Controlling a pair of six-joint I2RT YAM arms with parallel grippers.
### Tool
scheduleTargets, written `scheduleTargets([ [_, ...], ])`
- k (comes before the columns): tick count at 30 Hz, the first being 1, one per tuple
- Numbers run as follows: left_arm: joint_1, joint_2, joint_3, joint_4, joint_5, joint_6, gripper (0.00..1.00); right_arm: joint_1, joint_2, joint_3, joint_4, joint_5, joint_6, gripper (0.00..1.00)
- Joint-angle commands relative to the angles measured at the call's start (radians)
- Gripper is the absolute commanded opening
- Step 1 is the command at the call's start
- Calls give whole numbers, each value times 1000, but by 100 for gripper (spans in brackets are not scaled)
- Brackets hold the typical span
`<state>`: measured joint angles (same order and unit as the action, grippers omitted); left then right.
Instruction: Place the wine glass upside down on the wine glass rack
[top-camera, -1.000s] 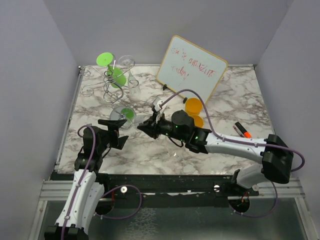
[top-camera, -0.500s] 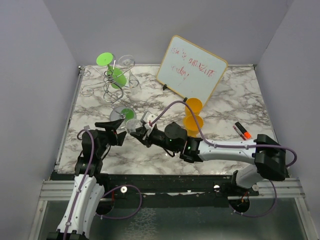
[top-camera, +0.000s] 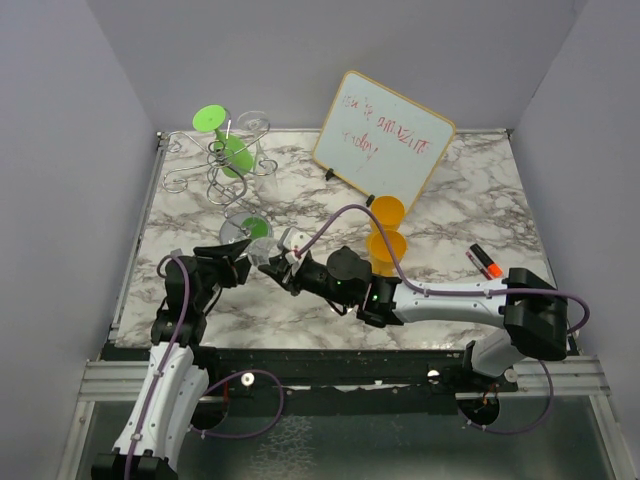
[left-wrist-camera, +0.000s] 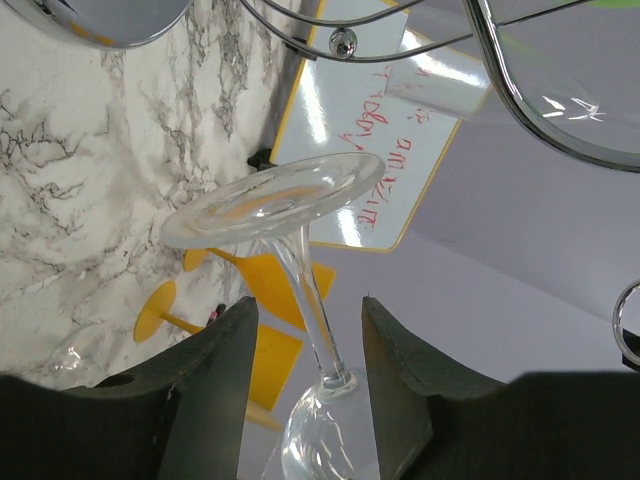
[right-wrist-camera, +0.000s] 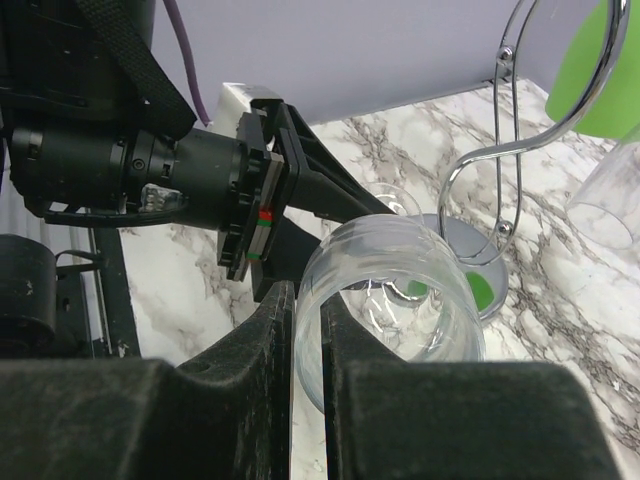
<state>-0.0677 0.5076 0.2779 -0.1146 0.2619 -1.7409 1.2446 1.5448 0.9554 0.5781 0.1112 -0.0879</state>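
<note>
A clear wine glass (top-camera: 268, 250) hangs in the air between my two grippers, over the table's left part. My right gripper (top-camera: 287, 266) is shut on the rim of its bowl (right-wrist-camera: 400, 290), one finger inside and one outside (right-wrist-camera: 308, 300). My left gripper (top-camera: 244, 264) straddles the stem (left-wrist-camera: 312, 310) just above the bowl; its jaws (left-wrist-camera: 307, 302) stand on either side with a gap, open. The glass's foot (left-wrist-camera: 270, 200) points back toward the left wrist. The wine glass rack (top-camera: 222, 165), silver wire on a shiny disc base (top-camera: 238, 231), stands just behind.
A green glass (top-camera: 235, 150) and a clear one (top-camera: 256, 124) hang on the rack. Two orange glasses (top-camera: 386, 228) stand mid-table, a whiteboard (top-camera: 385, 140) leans at the back, and a marker (top-camera: 483, 261) lies at the right. Rack wires (left-wrist-camera: 500, 80) loop close above the left gripper.
The right arm has carried the glass leftwards to the left gripper. The left jaws have narrowed from wide open to either side of the stem.
</note>
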Motion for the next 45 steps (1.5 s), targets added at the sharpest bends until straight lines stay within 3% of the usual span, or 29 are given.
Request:
scheduleTargets([
  [1,-2,9,-1,24,62,-156,47,9,1,9,89,-44,-31,1],
  [7,-1,18,-2,49,71,-174,36,9,-15,-15,96,-97,-41,1],
  [13,-1,21,-6,67,68,-183,15,9,-30,-32,81,-140,-50,1],
  [15,-1,17,-5,67,61,-184,0,9,-33,-37,79,-141,-43,1],
  [17,-1,12,-2,59,50,-182,0,9,-34,-38,79,-129,-22,9],
  [22,-1,-27,8,24,0,-150,0,9,-60,-69,111,-70,48,47],
  [29,-2,-72,24,-21,-74,-51,0,9,-117,-86,79,-50,81,62],
  [36,-1,-61,123,-67,-139,215,0,7,-184,-110,16,20,135,70],
  [37,-2,-42,170,-76,-155,361,0,-1,-203,-93,-19,31,161,72],
  [45,-2,-17,249,-73,-104,846,0,-29,-189,66,-200,-20,280,75],
])
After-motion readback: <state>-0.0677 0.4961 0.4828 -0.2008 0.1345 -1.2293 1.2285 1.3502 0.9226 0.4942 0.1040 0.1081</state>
